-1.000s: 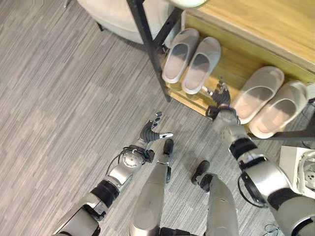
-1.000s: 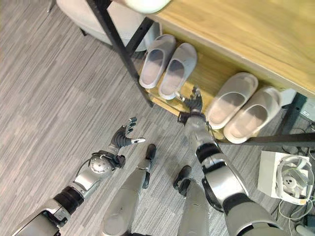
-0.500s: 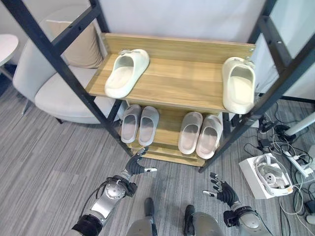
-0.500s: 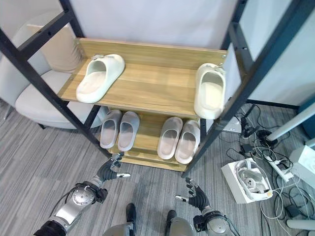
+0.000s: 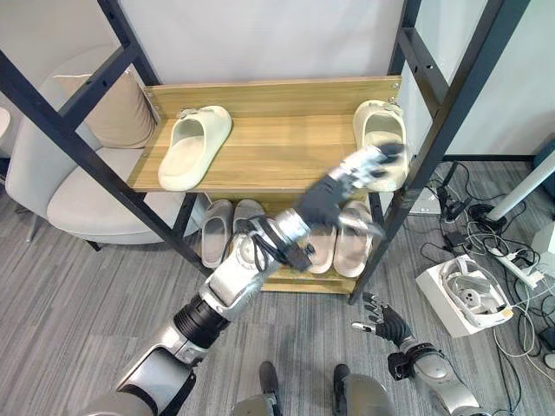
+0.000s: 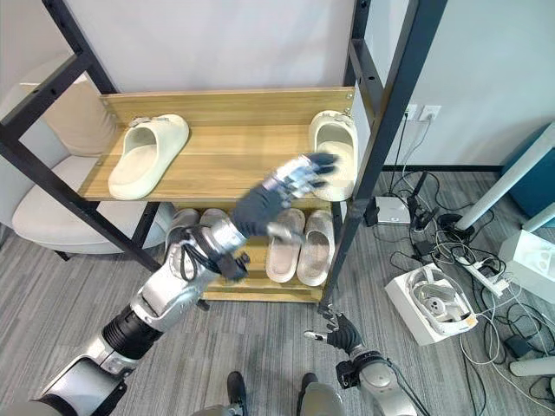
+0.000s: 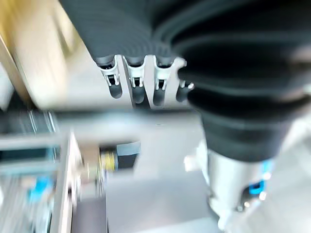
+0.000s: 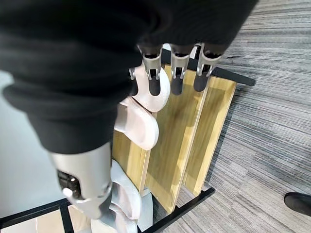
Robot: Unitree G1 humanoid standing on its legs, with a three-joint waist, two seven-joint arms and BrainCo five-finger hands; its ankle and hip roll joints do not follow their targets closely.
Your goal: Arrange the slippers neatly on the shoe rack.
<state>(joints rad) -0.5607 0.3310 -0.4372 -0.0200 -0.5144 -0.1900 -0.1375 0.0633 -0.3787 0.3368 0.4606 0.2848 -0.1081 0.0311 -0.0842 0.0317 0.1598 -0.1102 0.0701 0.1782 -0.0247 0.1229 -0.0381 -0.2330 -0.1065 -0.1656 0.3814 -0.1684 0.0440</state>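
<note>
On the upper shelf (image 5: 286,147) of the shoe rack (image 5: 429,113), one cream slipper (image 5: 192,146) lies near the left edge and another cream slipper (image 5: 379,139) near the right edge. Two grey pairs (image 6: 299,247) sit side by side on the lower shelf. The left hand (image 5: 351,178) is raised in front of the rack near the right-edge slipper, fingers extended and holding nothing. The right hand (image 5: 381,319) hangs low over the grey floor (image 5: 78,295) by the rack's right front corner, fingers relaxed and empty
</note>
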